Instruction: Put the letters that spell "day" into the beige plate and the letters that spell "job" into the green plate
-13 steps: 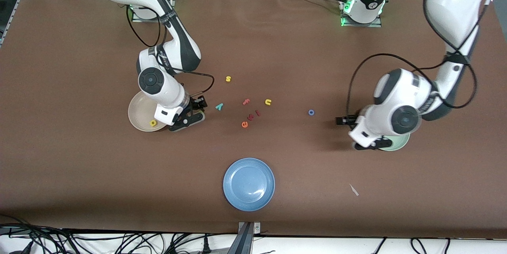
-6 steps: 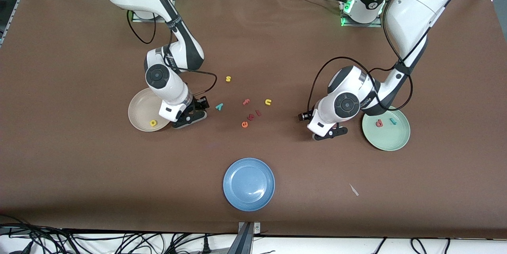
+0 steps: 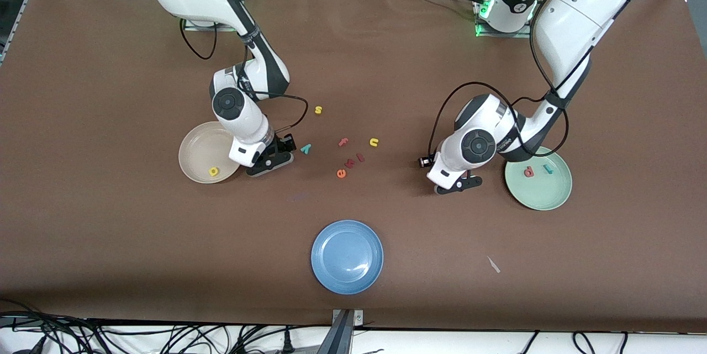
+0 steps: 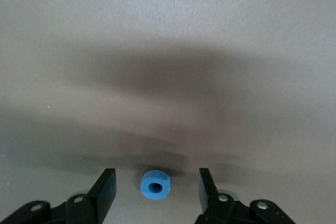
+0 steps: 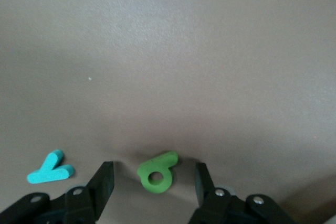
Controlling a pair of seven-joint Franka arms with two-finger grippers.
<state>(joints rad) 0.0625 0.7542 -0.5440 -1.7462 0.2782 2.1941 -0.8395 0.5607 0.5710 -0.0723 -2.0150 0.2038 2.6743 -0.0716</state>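
My right gripper [image 3: 270,160] is low over the table beside the beige plate [image 3: 198,149], open, with the green "d" [image 5: 157,172] lying between its fingers and untouched. The teal "y" [image 3: 305,148] lies just past it toward the table's middle. The yellow "a" [image 3: 214,172] rests in the beige plate. My left gripper [image 3: 457,184] hangs low beside the green plate [image 3: 538,197], open around the blue "o" [image 4: 155,184], with gaps on both sides. The salmon "b" [image 3: 528,172] and teal "j" [image 3: 548,168] lie in the green plate.
A blue plate [image 3: 347,256] sits near the front edge. Loose letters lie mid-table: yellow "s" [image 3: 318,110], salmon "f" [image 3: 343,142], yellow "u" [image 3: 374,142], salmon "k" [image 3: 349,162] and "l" [image 3: 360,157], orange "e" [image 3: 341,173]. A white scrap [image 3: 493,264] lies toward the left arm's end.
The left arm swung off the green plate toward the table's middle and came down around the blue "o", its jaws narrowing. The right gripper came down beside the beige plate.
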